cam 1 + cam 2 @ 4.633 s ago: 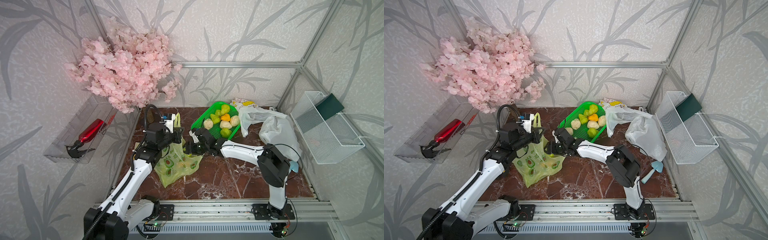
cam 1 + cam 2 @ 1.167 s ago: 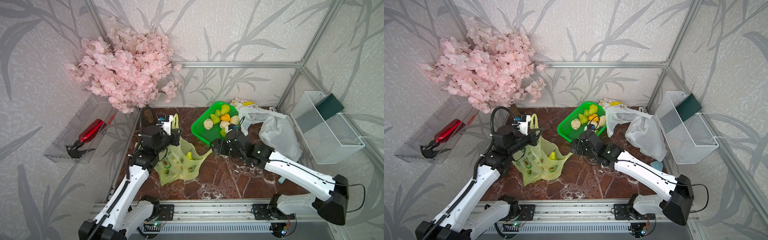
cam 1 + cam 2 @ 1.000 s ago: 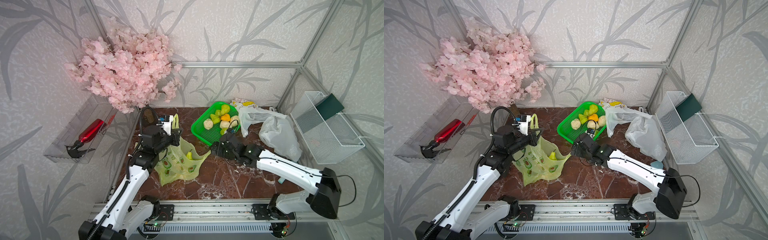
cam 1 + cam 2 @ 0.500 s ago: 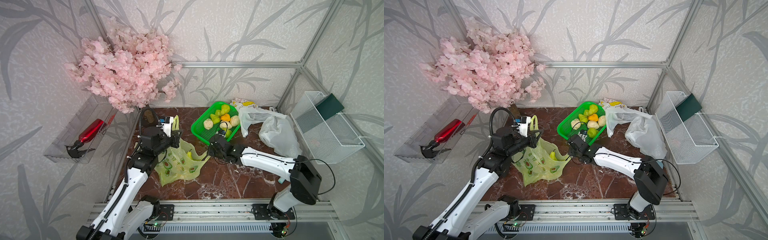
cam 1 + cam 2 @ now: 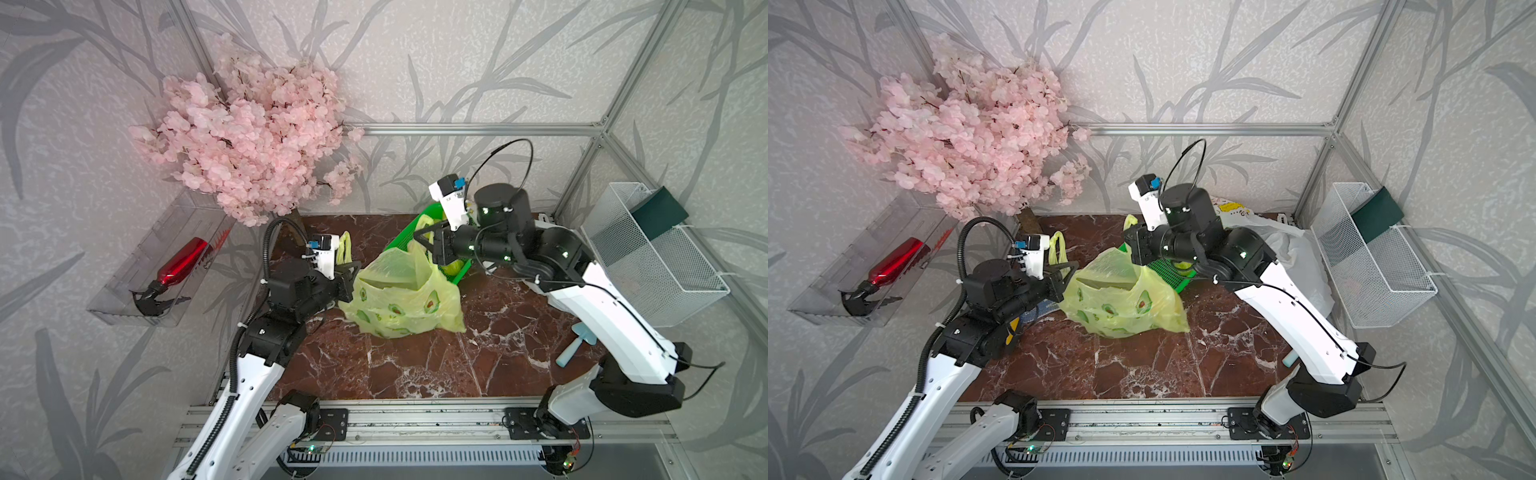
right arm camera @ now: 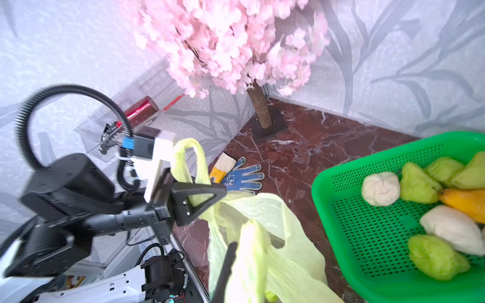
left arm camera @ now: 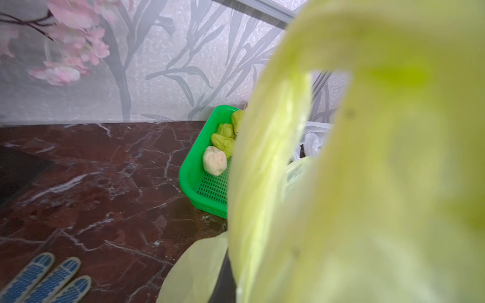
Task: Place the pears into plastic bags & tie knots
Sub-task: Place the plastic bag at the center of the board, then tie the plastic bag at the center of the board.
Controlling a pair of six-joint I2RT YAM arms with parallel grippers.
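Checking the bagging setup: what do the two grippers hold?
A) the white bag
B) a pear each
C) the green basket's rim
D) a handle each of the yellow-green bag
D: the left gripper and the right gripper each pinch a handle of the yellow-green bag, its mouth open between them.

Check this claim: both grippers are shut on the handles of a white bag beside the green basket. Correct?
No: the bag is yellow-green, not white, as both top views show. The left gripper and right gripper are shut on its handles beside the green basket.

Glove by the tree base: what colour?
Blue-dotted glove, yellow cuff; right wrist view shows it best.
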